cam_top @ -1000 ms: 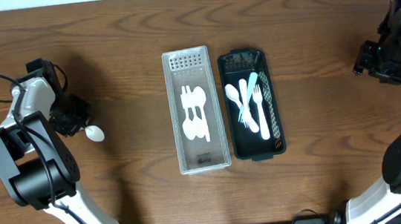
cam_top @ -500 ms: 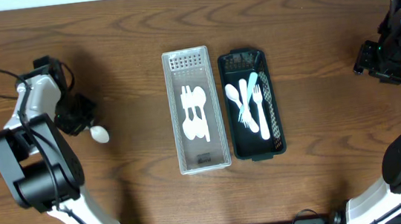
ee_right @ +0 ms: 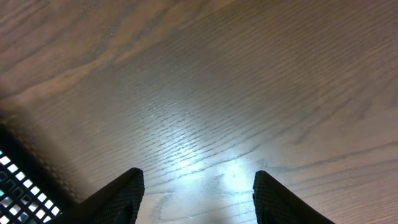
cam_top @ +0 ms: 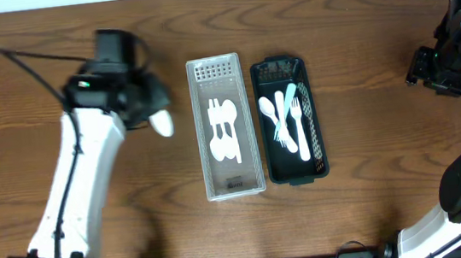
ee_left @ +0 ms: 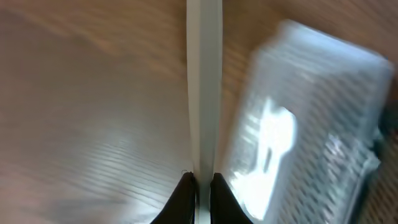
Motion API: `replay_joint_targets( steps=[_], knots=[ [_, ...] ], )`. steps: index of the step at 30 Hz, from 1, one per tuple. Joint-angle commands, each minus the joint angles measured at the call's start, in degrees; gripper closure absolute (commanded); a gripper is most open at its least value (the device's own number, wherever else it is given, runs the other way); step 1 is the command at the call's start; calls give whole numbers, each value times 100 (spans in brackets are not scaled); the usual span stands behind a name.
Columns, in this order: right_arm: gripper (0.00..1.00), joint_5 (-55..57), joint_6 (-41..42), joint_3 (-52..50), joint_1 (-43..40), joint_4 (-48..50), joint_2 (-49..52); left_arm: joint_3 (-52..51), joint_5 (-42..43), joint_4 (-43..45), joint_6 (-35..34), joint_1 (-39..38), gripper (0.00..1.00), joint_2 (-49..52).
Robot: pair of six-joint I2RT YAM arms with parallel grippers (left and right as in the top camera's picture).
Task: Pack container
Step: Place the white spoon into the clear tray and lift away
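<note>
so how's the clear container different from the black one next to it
The clear container is see-through and slightly longer; the black container is opaque with mesh walls. The clear container holds only white cutlery; the black container's load includes one pale blue piece. Both are open-topped, lie side by side and hold plastic cutlery.
</note>
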Motion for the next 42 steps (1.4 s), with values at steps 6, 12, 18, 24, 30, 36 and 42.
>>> replay_joint_targets(
  steps=[6, 12, 18, 24, 30, 36, 42],
  knots=[
    [41, -68, -85, -24, 39, 9, -2, 70, -166, 140, -157, -1130, 92, 337],
    [40, -85, -85, -24, 39, 7, -2, 70, -162, 352, -256, -1554, 92, 857],
    [40, -83, -85, -24, 39, 9, -2, 70, -157, 597, -256, -1810, 89, 1526],
    [40, -83, -87, -24, 39, -11, -2, 70, -157, 614, -254, -1867, 87, 1937],
    [41, -83, -87, -24, 39, -7, -2, 118, -168, 647, -122, -1860, 73, 1932],
    [40, -83, -87, -24, 39, -4, -2, 361, -214, 496, 428, -1860, 67, 1725],
    [40, -83, -87, -24, 39, 31, -2, 868, -1355, -144, 782, -1816, 66, 1019]
  ],
)
